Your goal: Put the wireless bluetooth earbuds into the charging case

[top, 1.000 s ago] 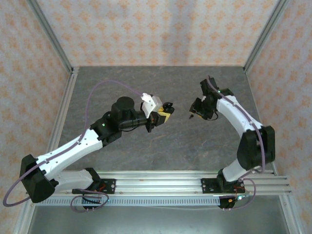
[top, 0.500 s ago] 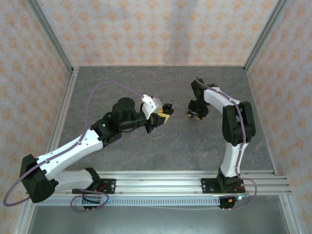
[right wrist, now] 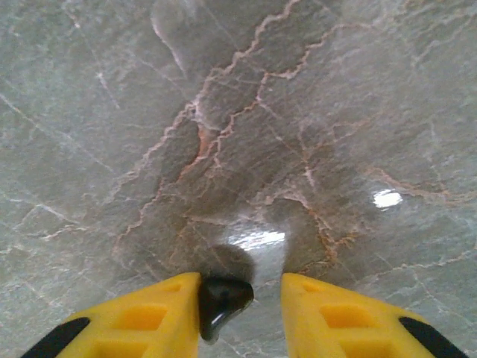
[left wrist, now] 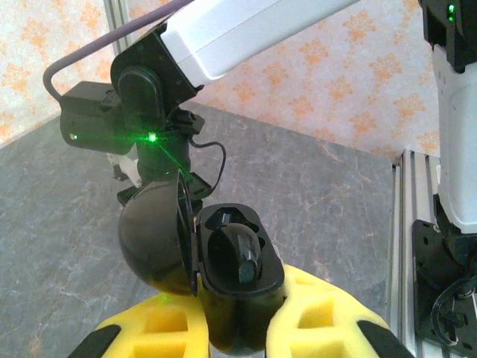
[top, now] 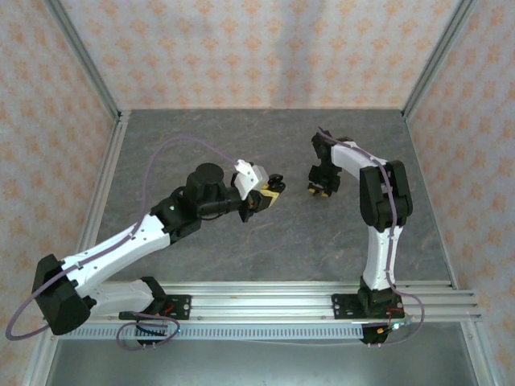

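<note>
Bare tabletop point(top: 265, 241) all round; charging case point(left wrist: 153, 239) between arms.

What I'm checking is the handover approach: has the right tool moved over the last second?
Yes. The right tool has lowered toward the tabletop.

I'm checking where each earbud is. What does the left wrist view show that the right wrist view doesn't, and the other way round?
Left wrist, not right wrist: an open black charging case clamped between the left gripper's yellow fingers, a seated black earbud inside it, and the right arm beyond.
Right wrist, not left wrist: a second black earbud against one of the right gripper's yellow fingers, with a gap to the other.
Both: the grey marbled table.
</note>
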Motion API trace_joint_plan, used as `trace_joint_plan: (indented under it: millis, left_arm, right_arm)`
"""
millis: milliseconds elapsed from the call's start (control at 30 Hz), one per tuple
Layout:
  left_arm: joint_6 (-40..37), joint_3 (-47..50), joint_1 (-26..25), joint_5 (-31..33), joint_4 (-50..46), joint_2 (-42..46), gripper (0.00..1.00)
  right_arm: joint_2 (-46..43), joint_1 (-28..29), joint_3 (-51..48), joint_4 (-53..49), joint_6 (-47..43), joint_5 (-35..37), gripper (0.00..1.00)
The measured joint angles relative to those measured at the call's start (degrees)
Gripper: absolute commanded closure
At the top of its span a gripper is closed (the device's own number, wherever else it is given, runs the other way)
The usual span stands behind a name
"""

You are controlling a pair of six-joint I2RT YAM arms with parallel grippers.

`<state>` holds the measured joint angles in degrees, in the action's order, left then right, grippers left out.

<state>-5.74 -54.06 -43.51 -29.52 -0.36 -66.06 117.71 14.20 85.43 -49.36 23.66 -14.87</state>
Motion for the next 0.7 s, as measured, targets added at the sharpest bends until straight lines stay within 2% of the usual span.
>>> trace_joint_plan:
  millis: [233,500,700]
  left_arm:
    - [-0.24,0.26,0.00,0.02,-0.33,1.75,0.98]
    - [-0.35,2.03,0.00,0.04,-0.26,3.63,0.98]
    - [-0.31,6.14,0.00,0.24,2.01,6.01,0.98]
  right_arm:
    - [0.00,0.00,0.04,-0.39,-0.74,0.37,0.79]
    - [-0.68,0.13,-0.50,-0.31,-1.53,0.22,0.84]
    - [-8.61,0.70,-5.53,0.15,-1.88,0.13,0.90]
